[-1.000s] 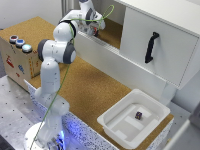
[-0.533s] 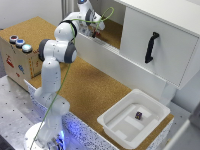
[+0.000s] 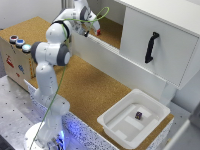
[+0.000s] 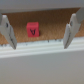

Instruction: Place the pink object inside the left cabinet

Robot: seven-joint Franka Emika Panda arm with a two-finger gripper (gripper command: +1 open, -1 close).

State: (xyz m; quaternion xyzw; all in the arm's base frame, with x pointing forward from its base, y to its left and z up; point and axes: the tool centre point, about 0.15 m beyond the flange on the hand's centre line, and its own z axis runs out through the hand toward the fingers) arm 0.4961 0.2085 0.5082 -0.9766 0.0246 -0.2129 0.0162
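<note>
Small reddish-pink block sits on the cork-brown floor of the white-walled left cabinet bay, apart from both fingers. Gripper wide open, holding nothing. Looks like placement's done; next move: retreat clear of the white front ledge.

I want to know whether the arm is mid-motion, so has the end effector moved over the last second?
Yes. In the exterior view the end effector has shifted a little to the left over the front edge of the left cabinet, no nearer the black door handle.
</note>
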